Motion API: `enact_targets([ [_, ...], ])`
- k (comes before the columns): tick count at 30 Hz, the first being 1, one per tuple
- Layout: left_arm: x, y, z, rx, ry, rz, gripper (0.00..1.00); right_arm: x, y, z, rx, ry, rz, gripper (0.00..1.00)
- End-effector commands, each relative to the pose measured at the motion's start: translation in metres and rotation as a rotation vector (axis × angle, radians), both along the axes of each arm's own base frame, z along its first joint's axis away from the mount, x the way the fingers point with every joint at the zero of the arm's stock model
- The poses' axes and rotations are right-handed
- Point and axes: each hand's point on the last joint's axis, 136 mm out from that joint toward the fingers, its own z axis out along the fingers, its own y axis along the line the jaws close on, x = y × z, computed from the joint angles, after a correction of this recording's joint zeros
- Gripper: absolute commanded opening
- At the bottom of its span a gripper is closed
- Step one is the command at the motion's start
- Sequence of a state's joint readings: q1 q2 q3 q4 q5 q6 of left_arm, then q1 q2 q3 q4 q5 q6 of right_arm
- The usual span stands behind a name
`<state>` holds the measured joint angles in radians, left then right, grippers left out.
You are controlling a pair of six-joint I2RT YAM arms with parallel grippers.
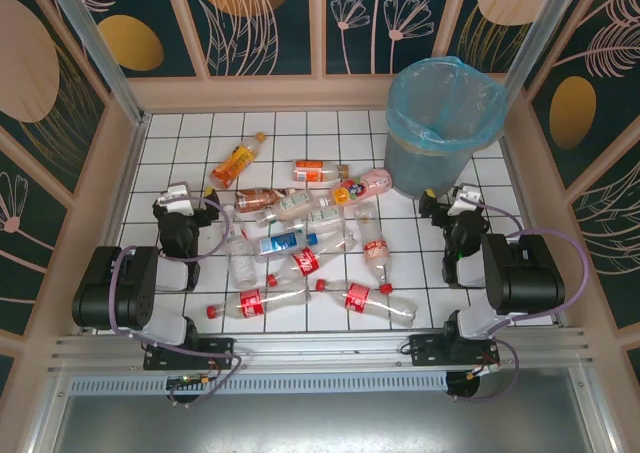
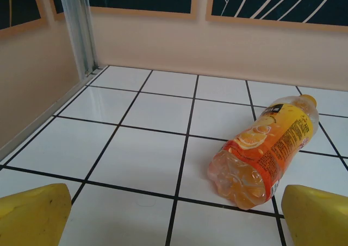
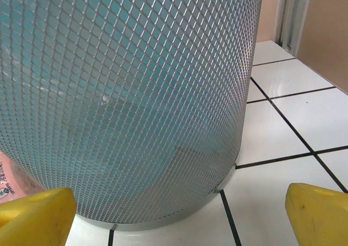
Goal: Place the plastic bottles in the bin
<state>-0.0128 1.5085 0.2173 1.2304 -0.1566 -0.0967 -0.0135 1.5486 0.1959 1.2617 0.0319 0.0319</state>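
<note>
Several plastic bottles (image 1: 300,238) lie scattered on the white tiled floor between the arms, most of them clear with red, blue or white labels. An orange bottle (image 1: 238,160) lies at the back left; in the left wrist view the orange bottle (image 2: 266,151) rests just ahead and right of my open left gripper (image 2: 179,224). A pink bottle (image 1: 375,181) lies against the bin (image 1: 440,123), a round mesh one lined with a light-blue bag at the back right. My right gripper (image 3: 179,219) stands open and empty, facing the bin's mesh wall (image 3: 125,94) close up.
Beige walls and metal posts enclose the tiled floor (image 1: 180,133). My left gripper (image 1: 200,205) sits left of the bottle pile and my right gripper (image 1: 440,205) just below the bin. Bare tiles (image 2: 136,110) lie ahead of the left gripper.
</note>
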Motion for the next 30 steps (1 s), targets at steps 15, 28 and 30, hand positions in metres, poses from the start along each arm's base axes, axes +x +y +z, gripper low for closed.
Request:
enact_targets([
  [15, 0.0062, 0.0001, 0.0133, 0.012, -0.048, -0.009, 0.99, 0.0073, -0.0031, 0.0185, -0.014, -0.071, -0.006, 0.99],
  [28, 0.0056, -0.0004, 0.0137, 0.012, -0.05, -0.01, 0.99, 0.0073, -0.0031, 0.0185, -0.012, -0.071, -0.002, 0.99],
  [30, 0.0071, 0.0018, 0.0168, 0.008, -0.048, 0.003, 0.99, 0.0054, -0.0027, 0.0196, -0.016, -0.079, 0.001, 0.99],
])
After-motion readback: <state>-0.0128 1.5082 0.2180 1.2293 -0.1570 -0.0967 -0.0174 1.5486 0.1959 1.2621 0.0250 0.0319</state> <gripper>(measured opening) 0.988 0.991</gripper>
